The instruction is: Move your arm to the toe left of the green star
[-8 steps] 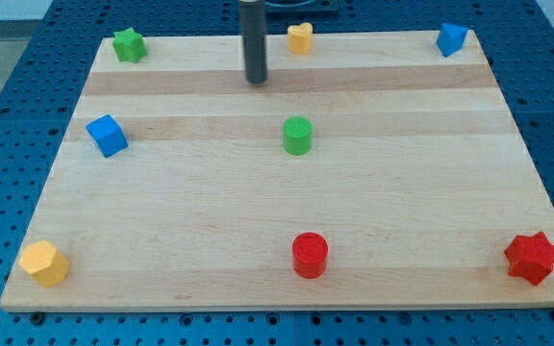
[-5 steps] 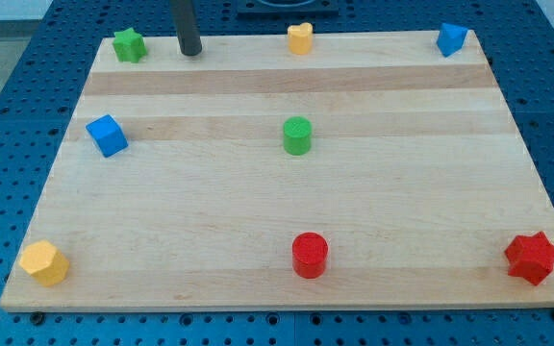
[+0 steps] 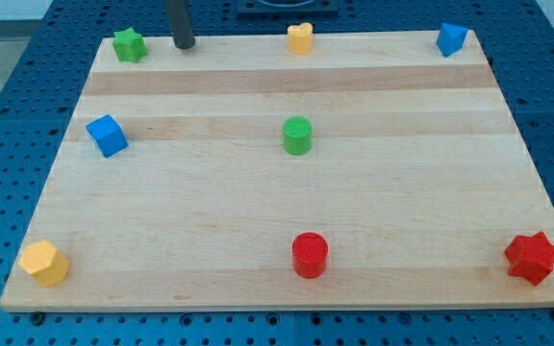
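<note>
My tip (image 3: 183, 45) is a bare rod with nothing on it, at the top edge of the board (image 3: 287, 240), just right of the green star (image 3: 128, 44) in the upper left of the frame. It touches no block. I want the spot on the star's left. If I go straight across, I think I will bump the star and shove it off the corner. There is little wood left of the star, so I could slip off too. Below the star is open room down to the blue cube (image 3: 107, 135).
</note>
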`<action>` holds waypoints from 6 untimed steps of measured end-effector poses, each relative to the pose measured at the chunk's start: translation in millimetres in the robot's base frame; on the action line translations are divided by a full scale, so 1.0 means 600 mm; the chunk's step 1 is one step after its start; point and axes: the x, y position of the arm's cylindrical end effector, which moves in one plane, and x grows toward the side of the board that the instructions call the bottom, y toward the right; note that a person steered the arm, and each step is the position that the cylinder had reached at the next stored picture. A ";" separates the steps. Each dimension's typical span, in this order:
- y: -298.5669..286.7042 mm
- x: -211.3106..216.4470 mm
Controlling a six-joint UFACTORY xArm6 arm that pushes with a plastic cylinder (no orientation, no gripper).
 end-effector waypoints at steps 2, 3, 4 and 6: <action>-0.036 0.088; -0.122 0.097; -0.225 0.098; -0.229 0.084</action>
